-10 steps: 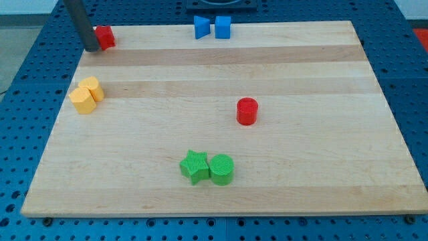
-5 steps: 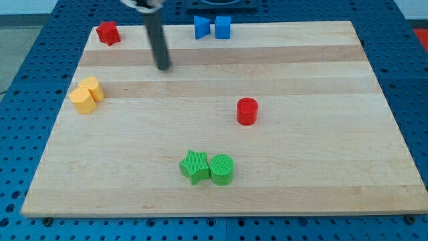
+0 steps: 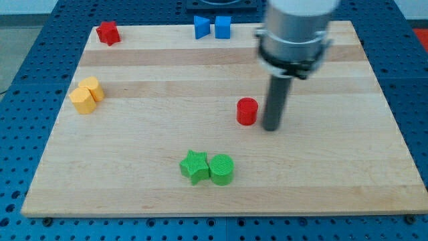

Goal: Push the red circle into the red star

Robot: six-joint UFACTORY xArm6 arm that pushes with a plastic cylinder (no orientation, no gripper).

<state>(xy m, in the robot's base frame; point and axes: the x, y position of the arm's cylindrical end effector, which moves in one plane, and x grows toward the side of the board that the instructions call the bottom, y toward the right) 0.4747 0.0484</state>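
There are no jaws here, only a rod: my tip (image 3: 271, 127) stands on the board (image 3: 374, 167) just right of the red circle (image 3: 247, 111), a narrow gap between them, near the board's middle. Nearest the bottom edge, the green star (image 3: 194, 166) and green circle (image 3: 221, 169) touch side by side. By the left edge, two yellow blocks (image 3: 86, 95) touch. The red star (image 3: 107, 32) sits in the top left corner. At the top edge are two blue blocks (image 3: 212, 27).

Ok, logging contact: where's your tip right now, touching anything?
My tip: on the board just right of the red circle, apparently not touching; holding nothing.
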